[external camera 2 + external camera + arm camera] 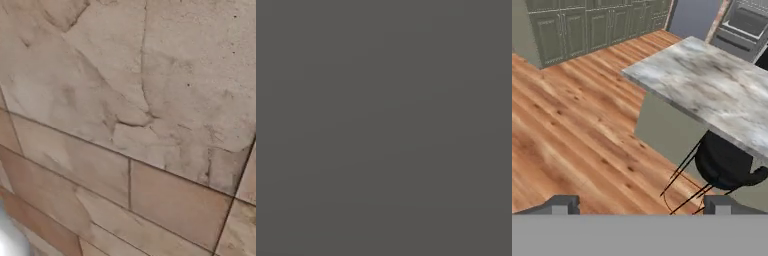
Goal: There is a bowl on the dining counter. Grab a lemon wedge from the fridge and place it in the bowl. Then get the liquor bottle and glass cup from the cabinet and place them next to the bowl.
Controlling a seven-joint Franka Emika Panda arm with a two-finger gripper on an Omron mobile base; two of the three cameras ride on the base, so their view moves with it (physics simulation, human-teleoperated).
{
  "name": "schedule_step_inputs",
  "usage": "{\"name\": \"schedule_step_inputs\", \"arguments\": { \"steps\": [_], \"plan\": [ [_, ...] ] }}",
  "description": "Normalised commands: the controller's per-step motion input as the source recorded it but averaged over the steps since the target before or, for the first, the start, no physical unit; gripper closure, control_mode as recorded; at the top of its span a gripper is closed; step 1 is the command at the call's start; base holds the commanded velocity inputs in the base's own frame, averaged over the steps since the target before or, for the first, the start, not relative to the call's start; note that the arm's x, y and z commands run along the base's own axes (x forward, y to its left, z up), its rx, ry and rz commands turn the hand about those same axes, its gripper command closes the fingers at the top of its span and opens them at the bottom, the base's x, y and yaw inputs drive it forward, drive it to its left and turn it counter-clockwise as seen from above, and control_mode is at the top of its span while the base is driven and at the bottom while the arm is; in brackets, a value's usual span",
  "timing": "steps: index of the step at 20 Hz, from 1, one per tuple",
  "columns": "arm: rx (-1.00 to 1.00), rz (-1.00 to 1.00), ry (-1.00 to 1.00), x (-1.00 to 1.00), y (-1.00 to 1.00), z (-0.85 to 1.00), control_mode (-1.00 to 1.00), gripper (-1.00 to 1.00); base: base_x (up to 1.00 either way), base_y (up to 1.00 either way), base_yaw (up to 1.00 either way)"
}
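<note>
Below the claw [640, 205], fingers apart and empty: bench [712, 85], black stool [724, 162], wood floor [572, 125]. Fridge unreached; we should drive there first, claw kept wide.

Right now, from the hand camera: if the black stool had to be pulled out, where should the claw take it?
Likely a thin leg of the stool, coming from the open floor side. The round seat looks too wide and sits partly under the dining counter; the wire legs should fit between the tips of the open claw.
</note>
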Motion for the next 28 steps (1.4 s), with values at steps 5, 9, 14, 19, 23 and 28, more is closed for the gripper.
{"name": "schedule_step_inputs", "arguments": {
  "steps": [5, 9, 14, 19, 23, 28],
  "plan": [
    [0.00, 0.00, 0.00, 0.00, 0.00, 0.00, 1.00, -1.00, 0.03, 0.87, 0.51],
    [0.00, 0.00, 0.00, 0.00, 0.00, 0.00, 1.00, -1.00, 0.54, 0.60, 0.41],
    [0.00, 0.00, 0.00, 0.00, 0.00, 0.00, 1.00, -1.00, 0.90, 0.41, 0.34],
    [0.00, 0.00, 0.00, 0.00, 0.00, 0.00, 1.00, -1.00, 0.99, 0.27, 0.35],
    [0.00, 0.00, 0.00, 0.00, 0.00, 0.00, 1.00, -1.00, 1.00, 0.16, 0.22],
    [0.00, 0.00, 0.00, 0.00, 0.00, 0.00, 1.00, -1.00, 0.99, 0.01, 0.06]
  ]
}}
